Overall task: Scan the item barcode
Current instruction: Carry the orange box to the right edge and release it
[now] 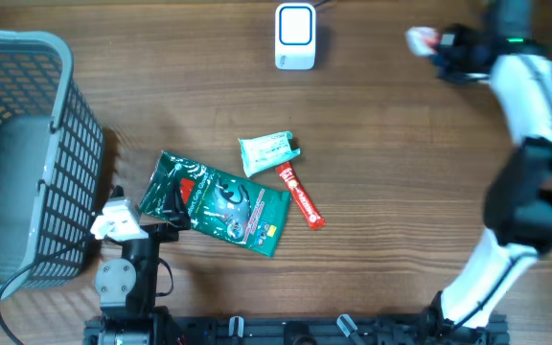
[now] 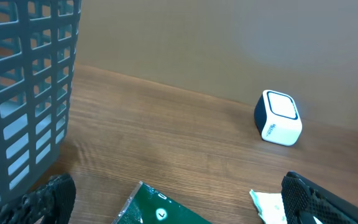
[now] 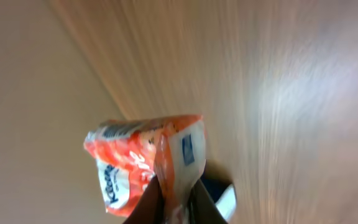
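My right gripper [image 1: 441, 48] hangs at the far right of the table, shut on an orange and white snack packet [image 1: 420, 40]. In the right wrist view the packet [image 3: 143, 163] is pinched by its edge between the fingers [image 3: 148, 202], tilted and blurred. Behind it peeks part of the white and blue barcode scanner [image 3: 224, 194]. The scanner [image 1: 295, 36] stands at the back centre, well left of the packet, and also shows in the left wrist view [image 2: 278, 118]. My left gripper [image 1: 167, 213] is open at the front left, over the corner of a green packet [image 1: 226, 203].
A grey mesh basket [image 1: 27, 153] fills the left side, close to the left arm; its wall [image 2: 23, 93] shows in the left wrist view. A pale mint packet [image 1: 268, 151] and a red tube [image 1: 301, 196] lie mid-table beside the green packet [image 2: 160, 210].
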Robot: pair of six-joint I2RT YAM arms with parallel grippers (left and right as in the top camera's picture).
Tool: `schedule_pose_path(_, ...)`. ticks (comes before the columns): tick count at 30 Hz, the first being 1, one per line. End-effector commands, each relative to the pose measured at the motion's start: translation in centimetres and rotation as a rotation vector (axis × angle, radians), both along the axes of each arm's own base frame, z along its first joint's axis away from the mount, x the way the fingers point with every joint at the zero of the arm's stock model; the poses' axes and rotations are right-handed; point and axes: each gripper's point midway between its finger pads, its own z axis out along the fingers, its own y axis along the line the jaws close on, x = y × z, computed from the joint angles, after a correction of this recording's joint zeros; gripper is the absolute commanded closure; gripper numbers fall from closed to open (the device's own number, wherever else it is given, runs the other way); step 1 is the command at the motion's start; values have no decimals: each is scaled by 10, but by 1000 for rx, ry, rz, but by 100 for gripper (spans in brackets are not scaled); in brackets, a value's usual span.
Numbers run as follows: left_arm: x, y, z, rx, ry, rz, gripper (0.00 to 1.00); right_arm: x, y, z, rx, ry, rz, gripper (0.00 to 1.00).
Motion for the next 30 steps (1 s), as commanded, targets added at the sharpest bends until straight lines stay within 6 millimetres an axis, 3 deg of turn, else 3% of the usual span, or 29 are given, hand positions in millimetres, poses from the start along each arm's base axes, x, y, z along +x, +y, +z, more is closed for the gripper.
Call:
schedule_pose_path(1,0,-2,-1,19,-2,-13,0,-50,-103,-1,-227,142,-180,96)
schedule_pose_path(4,0,-2,-1,19,-2,-13,0,-100,-184,-19,-383,282,-288,96)
schedule_pose_path(8,0,-2,-1,19,-2,-13,0,-141,-242,-28,-479,381,-366,95)
schedule_pose_path(9,0,-2,-1,19,-2,-13,0,-146,-250,-27,-482,386,-381,94)
schedule_pose_path(10,0,-2,-1,19,-2,-13,0,-149,-258,-26,-491,378,-372,85)
schedule_pose_path(11,0,-2,-1,19,-2,-13,0,-147,-265,-24,-509,352,-324,68)
schedule_pose_path(12,0,-2,-1,19,-2,-13,0,-140,-268,-21,-534,307,-240,44)
schedule_pose_path(13,0,-2,-1,19,-2,-13,0,-138,-268,-19,-541,292,-208,32)
schedule_pose_path(17,0,-2,-1,19,-2,-13,0,-122,-256,8,-559,200,-114,27)
schedule_pose_path(20,0,-2,-1,19,-2,-13,0,-106,-229,49,-563,54,4,22)
schedule_pose_path(21,0,-2,-1,19,-2,-13,0,-99,-210,63,-559,-8,89,21)
schedule_pose_path(22,0,-2,-1,19,-2,-13,0,-88,-173,77,-550,-99,257,19)
schedule_pose_path(24,0,-2,-1,19,-2,-13,0,-78,-120,79,-513,-167,451,17)
schedule_pose_path(28,0,-2,-1,19,-2,-13,0,-68,7,59,-505,-231,889,10)
schedule_pose_path(30,0,-2,-1,19,-2,-13,0,-72,89,46,-540,-295,1174,0)
